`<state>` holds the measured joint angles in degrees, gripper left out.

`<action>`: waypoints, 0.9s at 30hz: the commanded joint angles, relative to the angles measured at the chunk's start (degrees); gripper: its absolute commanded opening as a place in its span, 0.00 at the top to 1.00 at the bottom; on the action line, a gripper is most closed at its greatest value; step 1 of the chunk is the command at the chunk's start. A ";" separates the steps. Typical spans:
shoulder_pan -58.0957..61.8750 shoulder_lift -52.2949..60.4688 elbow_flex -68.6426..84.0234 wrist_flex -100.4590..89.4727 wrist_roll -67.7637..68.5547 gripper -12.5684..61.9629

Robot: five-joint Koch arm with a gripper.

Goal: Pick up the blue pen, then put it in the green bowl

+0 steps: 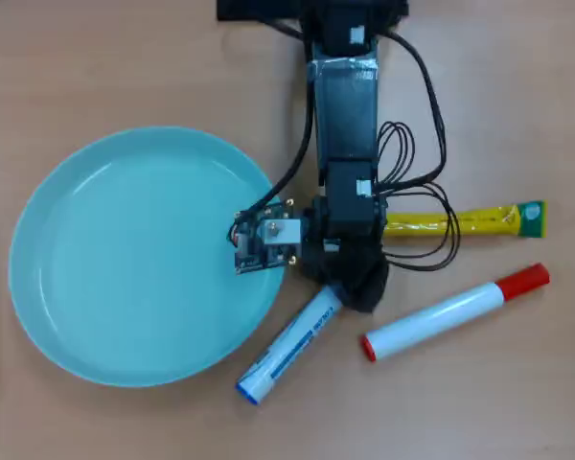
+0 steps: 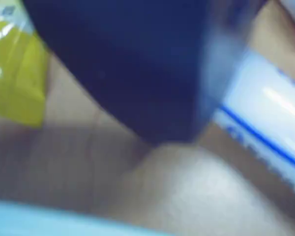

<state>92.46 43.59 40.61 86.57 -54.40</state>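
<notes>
A: Four things lie on the brown surface [image 1: 96,57] in the overhead view. Starting at the left?

B: The green bowl [image 1: 125,259], a wide, shallow, round dish in pale mint with a glossy face. It fills the left half of that view. In the wrist view its rim is only a pale blue-green strip along the bottom edge.

A: And the blue pen [image 1: 289,347]?

B: Just right of the bowl's lower right rim, lying flat on the surface, very close to the rim. Its long axis runs diagonally: the blue end ring points down and left, the other end up and right, where it disappears under the claw [image 1: 350,283]. The barrel is white with a blue printed label. In the wrist view the barrel is a blurred white shape with a blue line at the right.

A: Is the claw clenched on it?

B: I cannot tell. From above the dark claw sits over the pen's upper end, and in the wrist view only a dark blurred mass shows.

A: Further right?

B: A white marker with a red cap [image 1: 457,310], slanting up to the right, apart from the pen. Above it, a yellow sachet [image 1: 479,220] lies roughly level, partly under the arm's cables.
</notes>
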 commanded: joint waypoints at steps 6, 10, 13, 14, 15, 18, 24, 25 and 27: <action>0.53 0.26 -3.87 0.18 0.35 0.88; 0.35 0.26 -3.52 0.44 0.35 0.93; 0.35 0.26 -3.52 1.05 0.35 0.93; 0.35 0.26 -3.43 1.23 0.35 0.93; 0.26 0.35 -3.43 1.32 0.35 0.93; -0.09 0.35 -3.43 1.93 0.35 0.93; -1.41 0.44 -3.52 2.20 0.35 0.93; -1.67 0.53 -3.43 2.20 0.44 0.93; -2.20 1.41 -3.87 3.25 0.53 0.93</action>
<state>91.14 43.59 40.52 87.10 -54.40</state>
